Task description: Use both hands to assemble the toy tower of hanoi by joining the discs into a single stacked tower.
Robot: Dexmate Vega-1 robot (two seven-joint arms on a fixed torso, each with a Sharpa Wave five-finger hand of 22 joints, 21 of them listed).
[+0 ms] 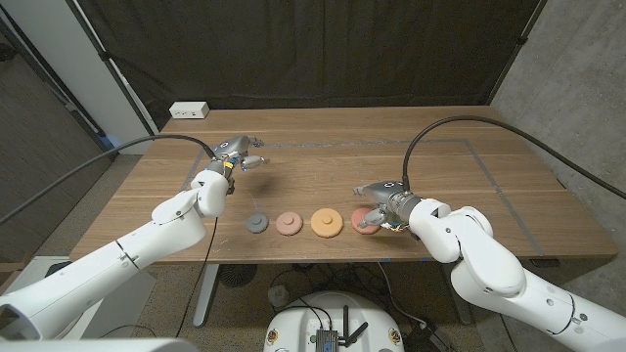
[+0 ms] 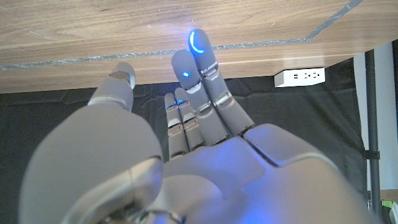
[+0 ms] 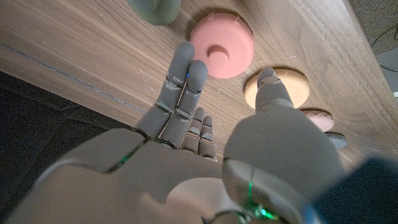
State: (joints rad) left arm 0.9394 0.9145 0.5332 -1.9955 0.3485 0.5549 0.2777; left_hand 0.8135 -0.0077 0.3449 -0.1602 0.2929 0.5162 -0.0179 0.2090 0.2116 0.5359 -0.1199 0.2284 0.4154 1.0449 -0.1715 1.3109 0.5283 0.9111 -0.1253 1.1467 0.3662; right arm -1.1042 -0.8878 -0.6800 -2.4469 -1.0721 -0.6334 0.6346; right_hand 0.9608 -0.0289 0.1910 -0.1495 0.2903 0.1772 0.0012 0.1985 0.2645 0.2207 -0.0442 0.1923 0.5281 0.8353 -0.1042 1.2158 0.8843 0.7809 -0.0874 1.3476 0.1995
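On my left wrist camera I see the palm of my left hand (image 2: pixel 205 155), grey and smooth, washed with blue light. Its fingers (image 2: pixel 202 81) reach out close together toward the wooden table (image 2: pixel 155 28), two of the tips glowing blue, and the thumb (image 2: pixel 115 90) stands apart from them. Nothing sits in the hand. A thin taped line (image 2: pixel 273 42) runs across the tabletop. Beyond the table's far edge I see a black curtain (image 2: pixel 298 106) and a white power strip (image 2: pixel 300 76) against it.
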